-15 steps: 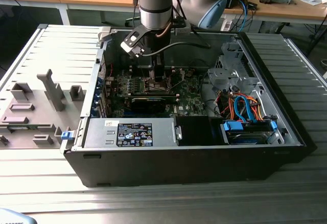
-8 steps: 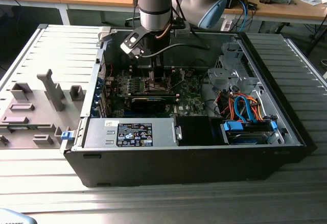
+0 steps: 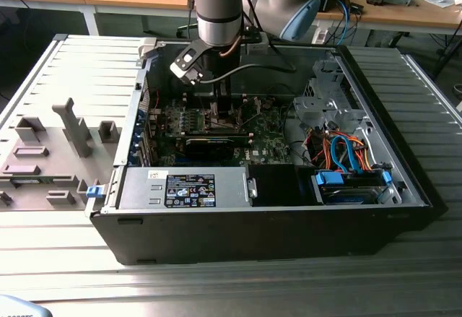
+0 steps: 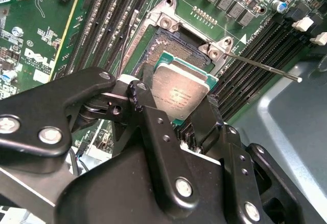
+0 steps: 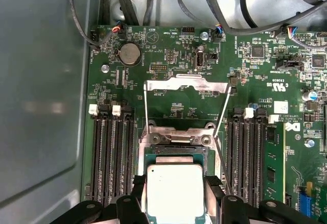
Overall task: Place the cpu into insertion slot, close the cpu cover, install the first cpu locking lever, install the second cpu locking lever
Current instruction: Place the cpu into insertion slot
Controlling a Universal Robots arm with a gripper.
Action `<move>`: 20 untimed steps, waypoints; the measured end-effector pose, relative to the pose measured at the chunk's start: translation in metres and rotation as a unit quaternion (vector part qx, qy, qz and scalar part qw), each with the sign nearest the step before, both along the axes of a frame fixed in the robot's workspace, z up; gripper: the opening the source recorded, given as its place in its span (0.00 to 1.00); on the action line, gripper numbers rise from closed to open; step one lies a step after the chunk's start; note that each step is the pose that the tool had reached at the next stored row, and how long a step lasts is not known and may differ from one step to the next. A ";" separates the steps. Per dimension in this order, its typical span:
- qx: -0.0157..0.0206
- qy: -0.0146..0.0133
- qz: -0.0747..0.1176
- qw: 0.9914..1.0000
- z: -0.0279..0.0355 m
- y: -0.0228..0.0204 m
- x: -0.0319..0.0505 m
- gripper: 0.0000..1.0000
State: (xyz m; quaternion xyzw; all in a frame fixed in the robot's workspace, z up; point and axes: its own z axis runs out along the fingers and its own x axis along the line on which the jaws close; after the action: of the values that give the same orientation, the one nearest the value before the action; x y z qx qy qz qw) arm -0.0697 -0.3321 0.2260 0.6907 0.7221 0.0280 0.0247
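Fingers pinching cpu by its edges, hanging just above insertion slot, not seated afaict. Risk: comes down skewed or off-corner, slot contacts get bent; thin edge grip, chip cd slip.

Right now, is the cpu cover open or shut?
Open: the cpu cover lies folded back off the insertion slot, whose contacts are bare; the gripper holds the cpu.
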 end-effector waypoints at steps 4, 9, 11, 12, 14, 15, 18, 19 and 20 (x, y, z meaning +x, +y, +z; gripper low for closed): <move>0.000 0.000 0.000 1.000 -0.0016 0.0000 0.0001 0.54; 0.000 0.000 0.000 1.000 -0.0039 0.0000 0.0001 0.54; 0.000 0.000 0.000 1.000 -0.0059 0.0000 0.0001 0.54; 0.000 0.000 0.000 1.000 -0.0068 -0.0001 0.0000 0.54; 0.000 0.000 0.000 1.000 -0.0083 -0.0001 0.0000 0.54; 0.000 0.000 0.000 1.000 -0.0090 -0.0001 0.0000 0.54; 0.000 0.000 0.000 1.000 -0.0106 -0.0001 0.0000 0.54; 0.000 0.000 0.000 1.000 -0.0111 -0.0001 0.0001 0.54; 0.000 0.000 0.000 1.000 -0.0114 -0.0001 0.0000 0.54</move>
State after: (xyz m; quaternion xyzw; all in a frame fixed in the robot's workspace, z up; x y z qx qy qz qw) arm -0.0696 -0.3322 0.2146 0.6911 0.7218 0.0280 0.0247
